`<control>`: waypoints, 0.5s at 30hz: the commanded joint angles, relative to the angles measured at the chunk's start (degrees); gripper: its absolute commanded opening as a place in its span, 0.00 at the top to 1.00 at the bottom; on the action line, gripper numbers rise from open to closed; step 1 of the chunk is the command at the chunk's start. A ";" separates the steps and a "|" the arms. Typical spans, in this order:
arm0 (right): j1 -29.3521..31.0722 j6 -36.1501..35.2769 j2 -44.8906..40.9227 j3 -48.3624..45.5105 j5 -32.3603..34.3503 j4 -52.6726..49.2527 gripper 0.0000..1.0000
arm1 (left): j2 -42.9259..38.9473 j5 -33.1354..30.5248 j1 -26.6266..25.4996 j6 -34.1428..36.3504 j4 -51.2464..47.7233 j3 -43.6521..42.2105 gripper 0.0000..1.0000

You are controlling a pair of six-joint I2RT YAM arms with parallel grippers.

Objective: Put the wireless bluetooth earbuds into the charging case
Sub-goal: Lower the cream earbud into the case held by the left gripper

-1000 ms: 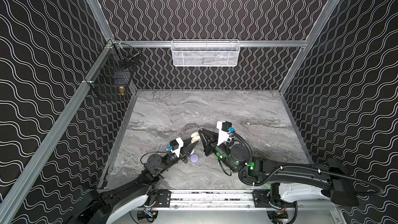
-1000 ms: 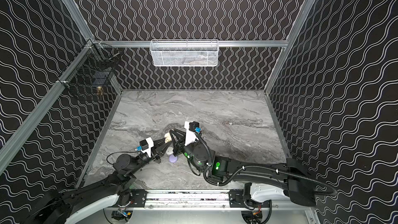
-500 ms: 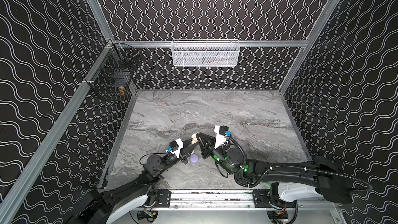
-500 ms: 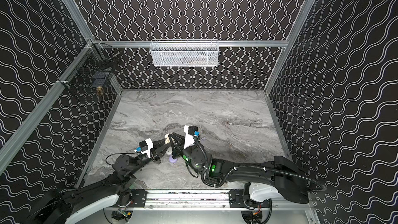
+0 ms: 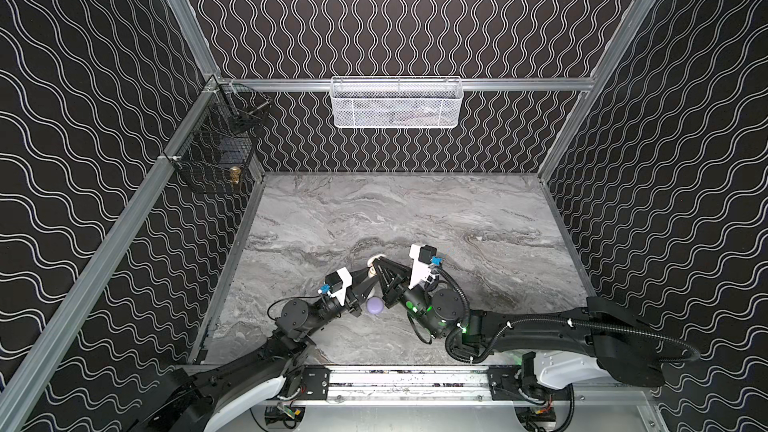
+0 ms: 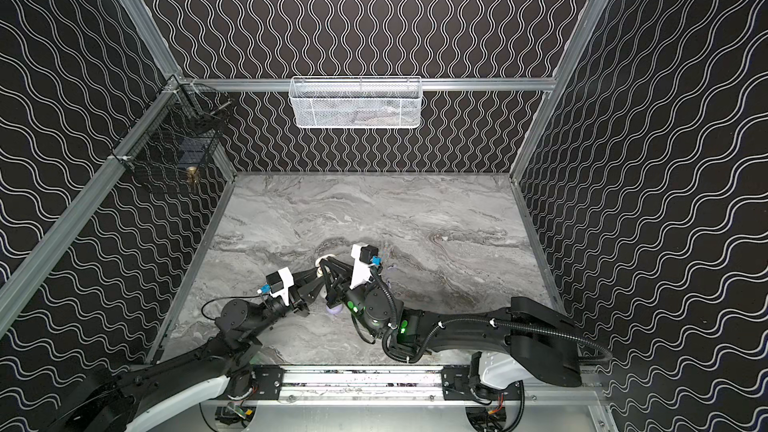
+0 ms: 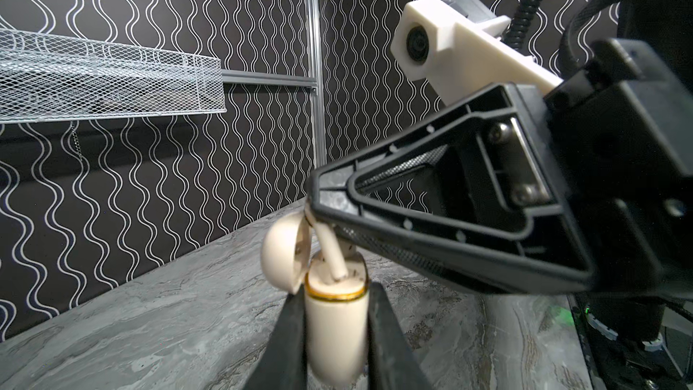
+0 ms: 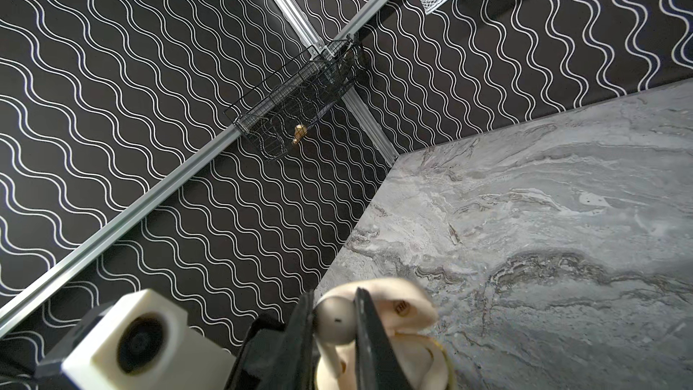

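Note:
My left gripper (image 7: pixel 335 305) is shut on the body of a cream charging case (image 7: pixel 335 328), which it holds upright with the lid (image 7: pixel 285 256) swung open. My right gripper (image 8: pixel 335 302) is shut on the head of a cream earbud (image 8: pixel 333 322). The earbud's stem (image 7: pixel 332 253) points down into the case's open top, touching the inner face. In both top views the two grippers meet over the front middle of the table, the left gripper (image 5: pixel 371 274) just below the right gripper (image 5: pixel 379 263), with the case (image 5: pixel 372 261) between them.
A closed lavender case (image 5: pixel 376 306) lies on the marble table (image 5: pixel 478 209) just under the two arms. A white mesh basket (image 5: pixel 396 103) hangs on the back wall and a black wire basket (image 5: pixel 216 155) on the left wall.
The right gripper has moved left with the earbud, up to the case held by the left gripper. The left arm has stayed put.

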 commanded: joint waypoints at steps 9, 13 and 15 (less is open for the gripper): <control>0.70 0.50 1.90 -0.76 2.95 4.89 1.00 | -1.37 0.58 0.09 -0.64 2.23 -0.04 1.00; 1.03 1.31 2.85 -2.23 3.51 7.56 1.00 | -1.99 0.29 0.03 -0.47 1.84 -0.06 1.00; 1.50 1.55 3.60 -2.12 3.29 7.99 1.00 | -2.51 0.20 0.04 -0.43 1.30 -0.05 1.00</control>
